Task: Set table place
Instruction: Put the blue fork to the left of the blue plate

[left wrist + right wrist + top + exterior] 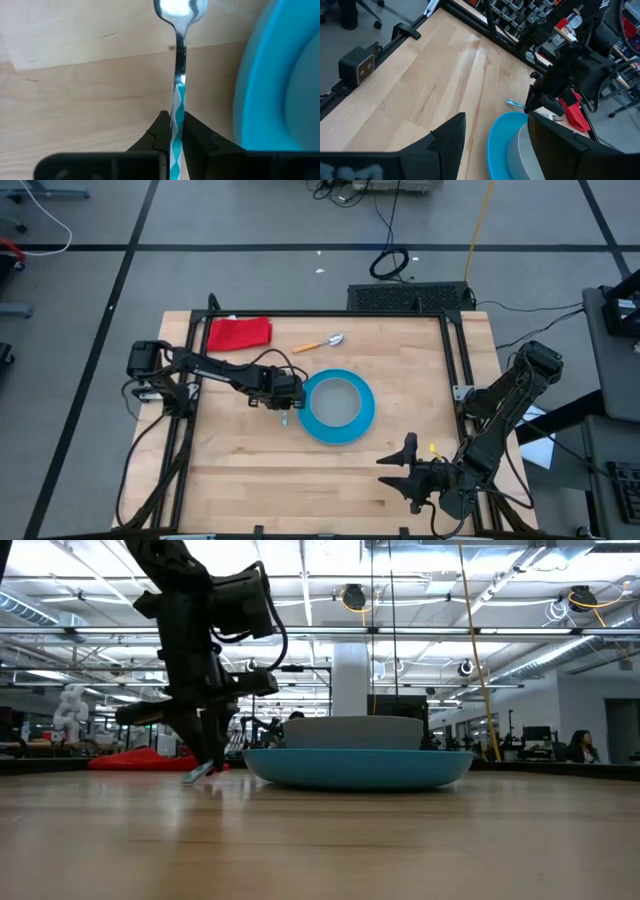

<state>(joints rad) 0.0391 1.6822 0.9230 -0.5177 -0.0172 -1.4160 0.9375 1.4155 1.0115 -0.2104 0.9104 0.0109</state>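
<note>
A silver fork with a teal-and-white patterned handle (178, 100) is in my left gripper (285, 402), just left of the blue plate (360, 420). A grey bowl (336, 397) sits in the plate. The orange-handled spoon (318, 343) lies on the table beyond the plate. My right gripper (405, 470) is open and empty near the table's near right corner. My left gripper pinches the fork's patterned handle (178, 117) between its two fingers (159, 134), coming from above and pointing down, fingers across the handle. The fork's head (175, 9) sticks out beyond the fingers. The handle's free end (197, 773) tilts down close to the tabletop; I cannot tell if it touches.
A red cloth (239, 333) lies at the far left corner of the table (300, 480). The black frame (455, 370) runs along the table's edges. Bare wood lies near and right of the plate.
</note>
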